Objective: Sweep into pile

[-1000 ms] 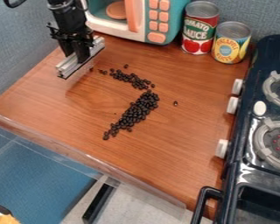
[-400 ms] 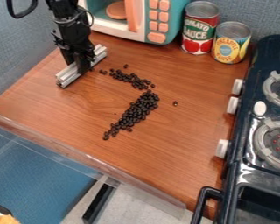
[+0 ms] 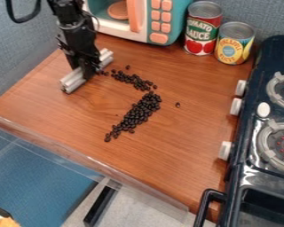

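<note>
At the upper left of the work surface, my gripper [image 3: 90, 73] is shut on the middle of a silver metal bar [image 3: 75, 81]. The bar lies slantwise, low at the wooden surface. Just right of its upper half, a few dark beans trail off toward a thin band of beans [image 3: 131, 79]. Below that band, a thicker streak of dark beans [image 3: 140, 111] runs down and to the left. One lone bean [image 3: 178, 105] sits apart on the right.
A toy microwave [image 3: 150, 22] stands behind, with a red can [image 3: 202, 29] and a yellow can [image 3: 234, 43] beside it. The dark toy stove [image 3: 251, 133] borders the right side. A clear rim [image 3: 91, 159] follows the front edge.
The gripper and bar have come down toward the surface, then shifted slightly right, close to the nearest beans. The main beans look unmoved.
</note>
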